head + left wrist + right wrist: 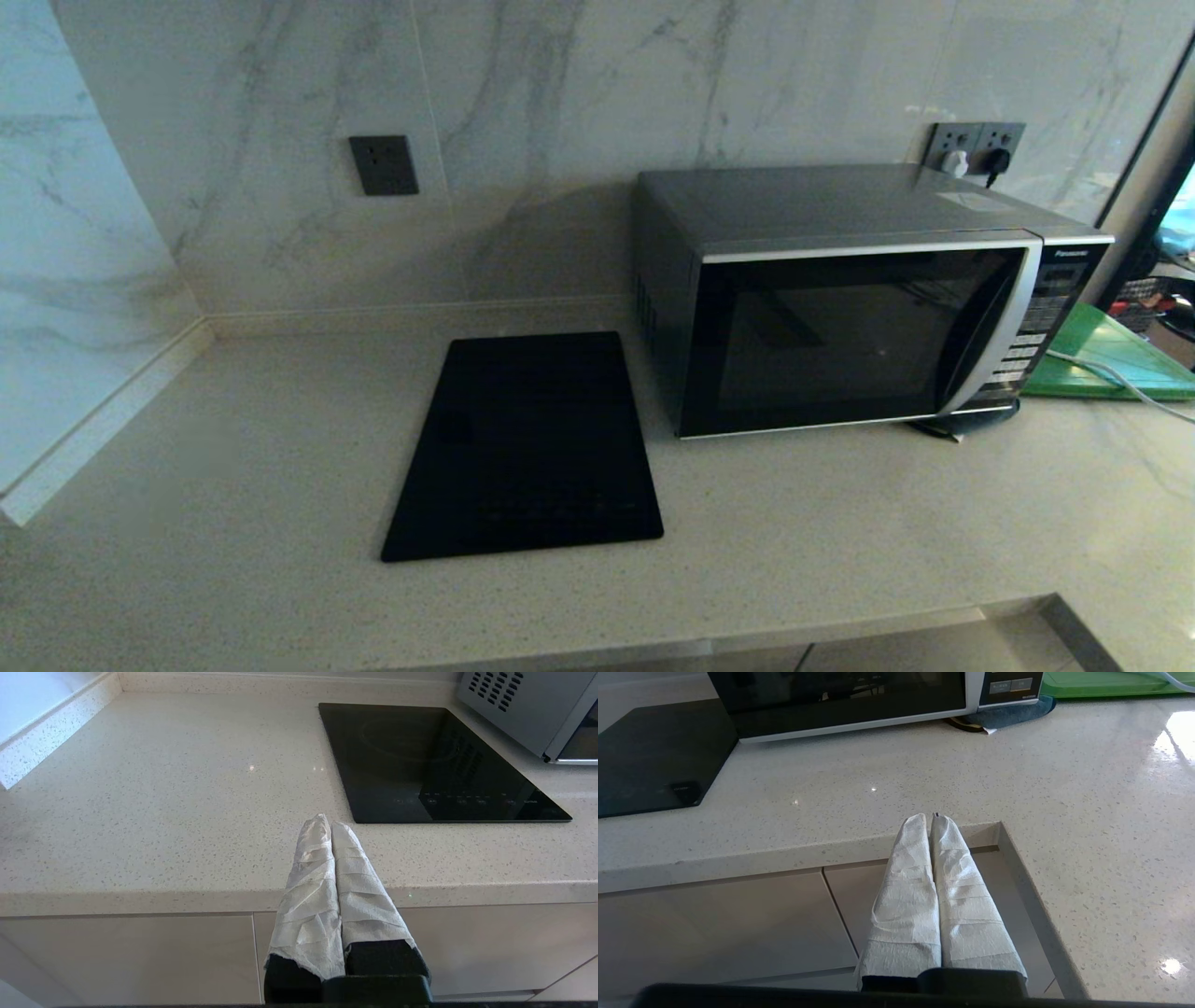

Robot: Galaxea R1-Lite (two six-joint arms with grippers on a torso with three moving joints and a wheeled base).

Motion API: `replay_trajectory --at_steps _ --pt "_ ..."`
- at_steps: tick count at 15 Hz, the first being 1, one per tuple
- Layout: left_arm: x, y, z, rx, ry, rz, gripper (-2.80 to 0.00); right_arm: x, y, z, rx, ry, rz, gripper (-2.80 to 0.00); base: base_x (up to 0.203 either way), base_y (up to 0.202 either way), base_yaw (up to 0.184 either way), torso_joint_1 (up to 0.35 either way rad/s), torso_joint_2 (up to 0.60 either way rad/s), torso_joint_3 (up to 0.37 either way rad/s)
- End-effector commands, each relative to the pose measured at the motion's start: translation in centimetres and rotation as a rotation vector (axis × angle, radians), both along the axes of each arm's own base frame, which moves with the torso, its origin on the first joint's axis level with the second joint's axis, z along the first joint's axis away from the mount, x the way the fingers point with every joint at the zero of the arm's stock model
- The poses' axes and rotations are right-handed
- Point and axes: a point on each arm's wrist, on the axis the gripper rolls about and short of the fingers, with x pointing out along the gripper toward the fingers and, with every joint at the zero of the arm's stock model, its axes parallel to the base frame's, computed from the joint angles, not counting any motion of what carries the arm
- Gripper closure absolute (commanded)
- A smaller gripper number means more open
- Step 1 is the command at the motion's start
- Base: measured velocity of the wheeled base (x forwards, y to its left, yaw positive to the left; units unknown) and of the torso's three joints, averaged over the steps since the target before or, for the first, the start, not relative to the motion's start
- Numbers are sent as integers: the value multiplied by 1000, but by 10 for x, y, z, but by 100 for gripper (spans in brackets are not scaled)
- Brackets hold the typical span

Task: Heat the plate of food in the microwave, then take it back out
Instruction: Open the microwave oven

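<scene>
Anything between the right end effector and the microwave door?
Nothing: in the right wrist view only bare speckled countertop lies between the shut right end effector, hanging off the counter edge, and the closed microwave.

Black left claw [331, 822] and right claw [930, 819], fingers wrapped in crinkled white tape

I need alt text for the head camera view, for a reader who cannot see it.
A dark grey microwave, door closed, stands on a pale speckled counter against a marble wall. A flat black slab lies to its left and a green board to its right. No plate and no robot arm appear.
</scene>
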Motion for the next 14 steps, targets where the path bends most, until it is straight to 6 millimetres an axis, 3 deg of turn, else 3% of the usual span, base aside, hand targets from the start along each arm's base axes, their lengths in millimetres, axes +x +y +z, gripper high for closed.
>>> replay_trajectory --at_steps 1,13,14 --pt "0 0 0 -1 0 1 0 0 0 0 1 4 0 0 0 0 0 0 0 0" --pt "0 0 0 -1 4 1 0 0 0 -1 1 5 -1 0 0 0 0 0 0 0" --pt "0 0 -7 -1 71 1 0 0 0 -1 1 4 -1 0 0 0 0 0 0 0"
